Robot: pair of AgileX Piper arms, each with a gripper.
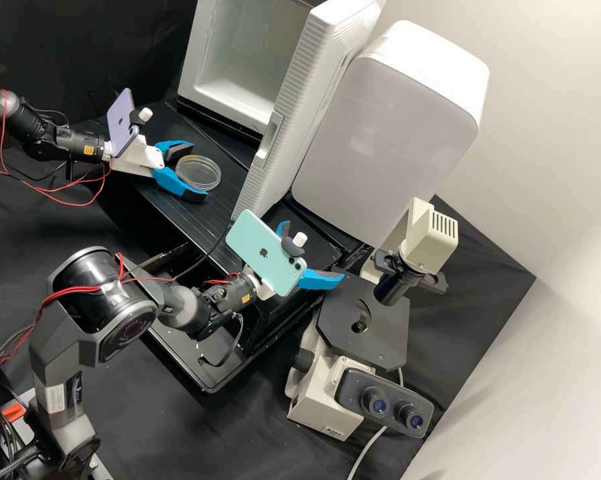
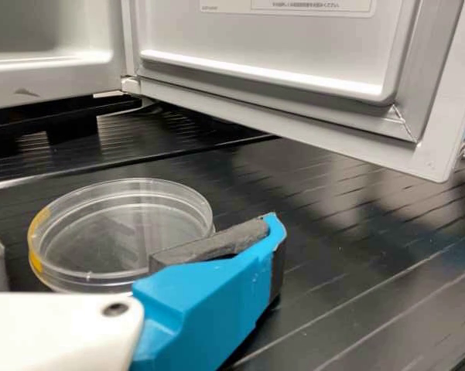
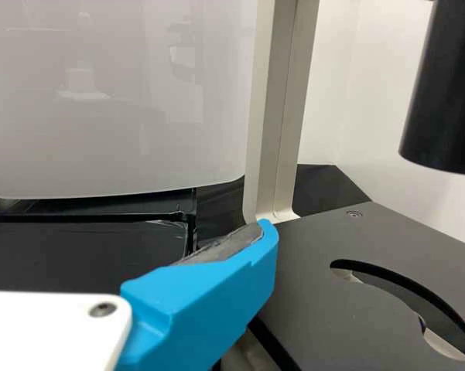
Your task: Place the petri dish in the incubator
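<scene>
Left wrist view: the left gripper has its blue fingers spread and released, one on each side of the dish, grasping nothing. The grey pad of one finger lies just beside the dish rim, and whether it touches cannot be told. The other finger stands apart from the rim. The dish rests flat on the ribbed black platform, outside the incubator and near its open front. The dish is round, so it has no long axis, and its broad face points up. It is clear and shallow, with a lid on and a yellow mark on one side of the rim. The open door hangs just beyond the dish, its lower edge above the platform, with the white chamber past it. In the high view, the right gripper is well apart from the dish, its fingers spread and holding nothing. One of them sits over the edge of the black stage of the microscope. A white box stands between the incubator and the microscope.
</scene>
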